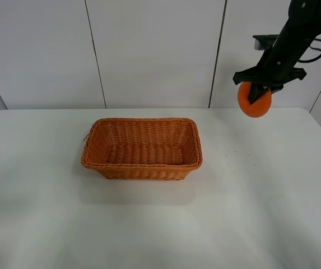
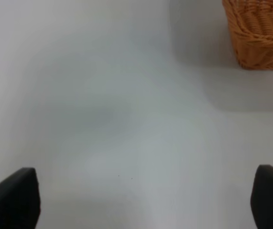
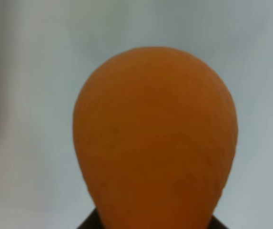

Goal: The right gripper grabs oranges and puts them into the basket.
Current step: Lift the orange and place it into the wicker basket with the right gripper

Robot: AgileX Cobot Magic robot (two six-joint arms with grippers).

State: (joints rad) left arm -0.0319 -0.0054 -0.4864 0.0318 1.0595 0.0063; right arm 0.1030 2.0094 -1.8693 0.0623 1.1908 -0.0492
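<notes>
My right gripper [image 1: 257, 91], a black claw on a black arm, is shut on the orange [image 1: 254, 101] and holds it high above the table, right of the basket and apart from it. In the right wrist view the orange [image 3: 155, 138] fills the middle of the picture over the white table. The woven wicker basket [image 1: 142, 147] stands empty in the middle of the table. Its corner shows in the left wrist view [image 2: 260, 33]. My left gripper [image 2: 143, 200] is open and empty over bare table, its two fingertips far apart.
The white table [image 1: 261, 213] ends at a white panelled wall [image 1: 154, 50] behind. The right arm's cables hang at the top right corner.
</notes>
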